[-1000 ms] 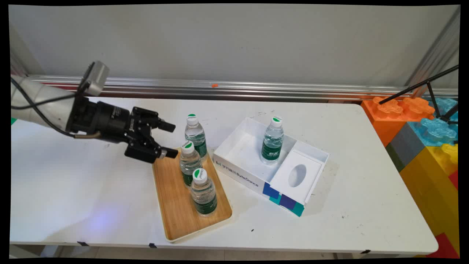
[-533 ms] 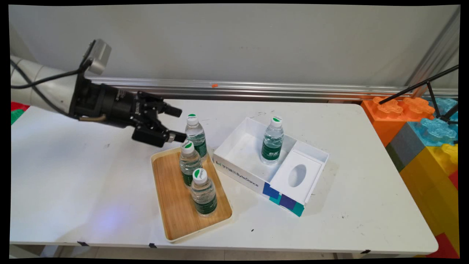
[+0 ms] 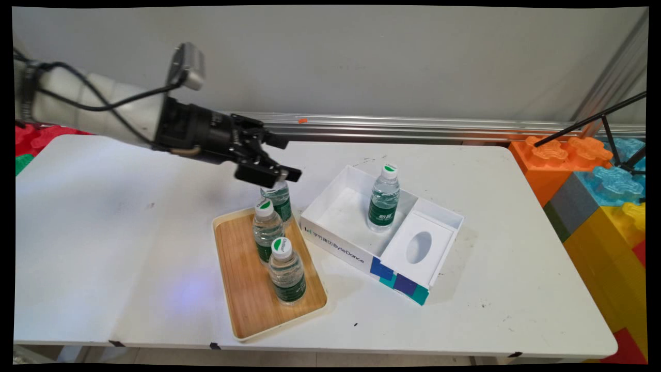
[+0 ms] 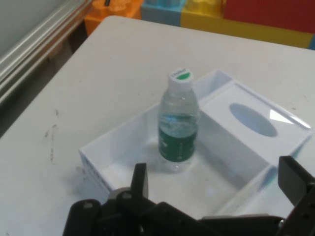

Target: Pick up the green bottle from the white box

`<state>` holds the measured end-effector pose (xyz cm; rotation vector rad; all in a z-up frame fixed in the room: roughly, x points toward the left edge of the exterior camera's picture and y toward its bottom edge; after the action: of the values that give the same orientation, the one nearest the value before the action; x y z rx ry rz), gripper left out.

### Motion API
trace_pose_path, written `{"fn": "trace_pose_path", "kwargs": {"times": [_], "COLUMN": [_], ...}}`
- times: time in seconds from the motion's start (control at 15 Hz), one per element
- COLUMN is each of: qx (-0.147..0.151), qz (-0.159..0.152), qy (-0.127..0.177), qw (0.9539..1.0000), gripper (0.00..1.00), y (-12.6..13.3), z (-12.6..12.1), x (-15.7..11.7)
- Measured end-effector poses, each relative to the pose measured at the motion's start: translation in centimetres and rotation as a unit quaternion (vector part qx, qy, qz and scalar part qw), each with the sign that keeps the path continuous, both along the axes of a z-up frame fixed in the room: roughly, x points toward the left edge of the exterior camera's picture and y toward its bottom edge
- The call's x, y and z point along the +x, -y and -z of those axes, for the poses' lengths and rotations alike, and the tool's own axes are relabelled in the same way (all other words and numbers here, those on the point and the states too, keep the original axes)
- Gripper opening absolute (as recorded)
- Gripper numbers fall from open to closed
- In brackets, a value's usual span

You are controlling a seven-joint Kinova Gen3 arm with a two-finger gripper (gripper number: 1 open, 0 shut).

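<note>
The black hand (image 3: 284,157) hung in the air with its fingers spread apart and nothing between them, above the table's (image 3: 103,248) far middle. It was directly over the cap end of the rear bottle (image 3: 279,199), hiding that bottle's top in the main view; whether it touched the bottle could not be told.

That rear bottle stood at the far end of a wooden tray (image 3: 248,289), which lay near the table's front edge, left of centre. Two more capped water bottles stood upright on the tray in a row toward the front: the middle bottle (image 3: 267,227) just behind the front bottle (image 3: 285,271), close together. All had white caps with a green mark and green labels.

Just to the right of the tray lay an open white box (image 3: 335,214) with lettering on its near wall and blue and teal squares at one corner. In its larger compartment a fourth bottle (image 4: 178,123) stood upright, near the dividing insert (image 3: 418,245), a white panel with an oval hole.

In the hand view the hand looked along toward this box and its bottle.

Large coloured blocks (image 3: 599,175) stood off the table's right edge.
</note>
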<state>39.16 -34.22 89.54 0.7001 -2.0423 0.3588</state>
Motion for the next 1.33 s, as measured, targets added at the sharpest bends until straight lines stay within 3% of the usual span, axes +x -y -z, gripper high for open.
{"fn": "trace_pose_path", "kwargs": {"times": [0.8,1.33], "qx": [0.019,0.036], "qz": [-0.019,-0.020], "qy": [0.025,0.019], "qw": [0.9993,0.9990], "gripper": [1.00,1.00], "y": [6.7,9.6], "z": [6.5,9.7], "x": [-5.6,-9.3]}}
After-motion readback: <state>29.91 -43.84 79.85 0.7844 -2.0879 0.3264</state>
